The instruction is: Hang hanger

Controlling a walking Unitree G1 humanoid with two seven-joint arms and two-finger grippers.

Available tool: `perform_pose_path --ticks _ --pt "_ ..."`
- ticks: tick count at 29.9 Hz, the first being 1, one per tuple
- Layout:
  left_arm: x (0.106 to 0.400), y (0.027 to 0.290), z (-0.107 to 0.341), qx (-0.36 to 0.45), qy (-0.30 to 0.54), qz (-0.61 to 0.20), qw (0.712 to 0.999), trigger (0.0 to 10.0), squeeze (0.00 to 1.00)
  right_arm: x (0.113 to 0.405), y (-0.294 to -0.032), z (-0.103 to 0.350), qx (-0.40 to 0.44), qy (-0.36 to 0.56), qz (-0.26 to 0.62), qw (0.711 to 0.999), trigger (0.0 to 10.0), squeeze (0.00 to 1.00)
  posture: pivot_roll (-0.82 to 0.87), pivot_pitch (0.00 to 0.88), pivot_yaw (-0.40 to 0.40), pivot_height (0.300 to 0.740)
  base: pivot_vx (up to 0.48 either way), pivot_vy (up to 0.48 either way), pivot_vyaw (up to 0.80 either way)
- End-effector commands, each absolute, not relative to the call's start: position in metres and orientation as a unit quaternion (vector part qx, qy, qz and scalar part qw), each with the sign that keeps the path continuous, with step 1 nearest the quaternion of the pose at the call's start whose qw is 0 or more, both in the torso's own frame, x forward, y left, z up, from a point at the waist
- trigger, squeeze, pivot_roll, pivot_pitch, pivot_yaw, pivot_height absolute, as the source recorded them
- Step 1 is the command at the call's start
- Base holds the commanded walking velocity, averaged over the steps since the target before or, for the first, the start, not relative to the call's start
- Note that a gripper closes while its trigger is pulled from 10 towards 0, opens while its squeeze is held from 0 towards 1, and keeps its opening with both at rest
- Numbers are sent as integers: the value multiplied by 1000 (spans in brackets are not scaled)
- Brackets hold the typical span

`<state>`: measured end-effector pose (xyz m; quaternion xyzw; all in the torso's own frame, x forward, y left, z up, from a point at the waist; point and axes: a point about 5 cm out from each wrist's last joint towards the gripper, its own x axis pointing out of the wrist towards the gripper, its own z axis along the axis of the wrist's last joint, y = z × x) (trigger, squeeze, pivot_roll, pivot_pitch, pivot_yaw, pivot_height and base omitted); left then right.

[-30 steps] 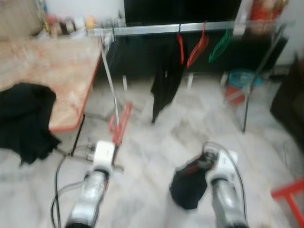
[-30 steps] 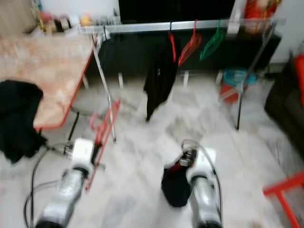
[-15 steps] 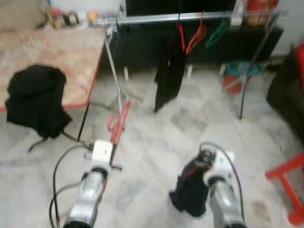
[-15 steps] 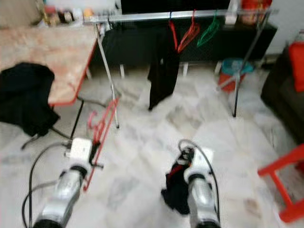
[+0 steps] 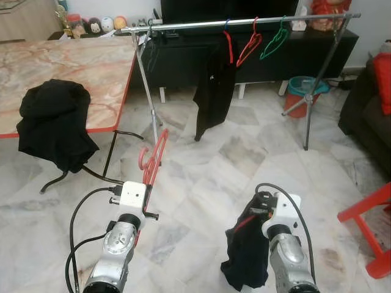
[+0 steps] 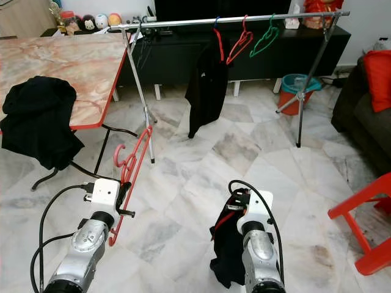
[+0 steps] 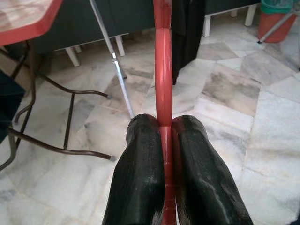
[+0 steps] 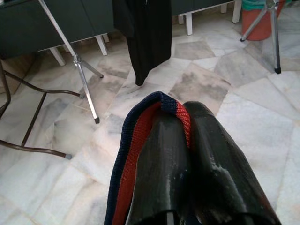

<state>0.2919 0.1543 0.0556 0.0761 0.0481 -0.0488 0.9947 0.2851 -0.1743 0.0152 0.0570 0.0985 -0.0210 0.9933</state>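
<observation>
While my left hand [image 7: 165, 136] is clamping its two black fingers [image 7: 140, 173] on the red hanger [image 5: 154, 157], that hanger is sticking up and forward from the grip, its hook end raised over the marble floor [image 5: 244, 159] and well short of the clothes rail [image 5: 244, 23]. My fingers are pressing against the hanger's bar from both sides, with no gap showing between them and the plastic.

My right hand [image 8: 187, 117] is pinching a dark garment [image 5: 245, 253] with a red and navy edge between its closed fingers; the cloth is drooping from the grip toward the floor, beside my forearm.

Ahead of both hands, the silver rail is standing on its tripod legs across the room. A black garment [image 5: 214, 91] is hanging from it on a blue hanger [image 5: 230, 46], and just beside that two bare hangers are hanging too, one red [image 5: 249, 46] and one green [image 5: 275, 41]. Behind the rail a long black cabinet [image 5: 183, 61] is running along the wall.

Off to my left, a marble-topped table [image 5: 79, 67] with a red edge is carrying another heap of black clothing [image 5: 54, 122], which is spilling over its near edge. Small figures [image 5: 98, 24] are lining the far side of the table. To my right, a red bucket [image 5: 300, 97] is sitting by a rail leg, a dark sofa [image 5: 366, 122] is standing against the edge of the room, and a red stool [image 5: 369, 232] is standing nearer to me.
</observation>
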Motion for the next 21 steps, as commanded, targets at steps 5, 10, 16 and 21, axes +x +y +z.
perform_pose_path --ticks 5,10,16,21 --pt "296 151 59 103 63 -147 982 10000 0 303 -178 25 -18 142 29 989 10000 0 5 51 16 740 0 0 0" --pt "296 165 58 183 94 -230 951 10000 0 309 -187 22 -103 231 110 961 10000 0 7 46 18 740 0 0 0" --pt "297 182 60 281 133 -311 898 10000 0 329 -198 47 -167 245 158 942 10000 0 12 32 21 740 0 0 0" --pt "292 186 59 334 161 -383 846 10000 0 332 -205 51 -247 294 209 900 10000 0 13 14 20 740 0 0 0"
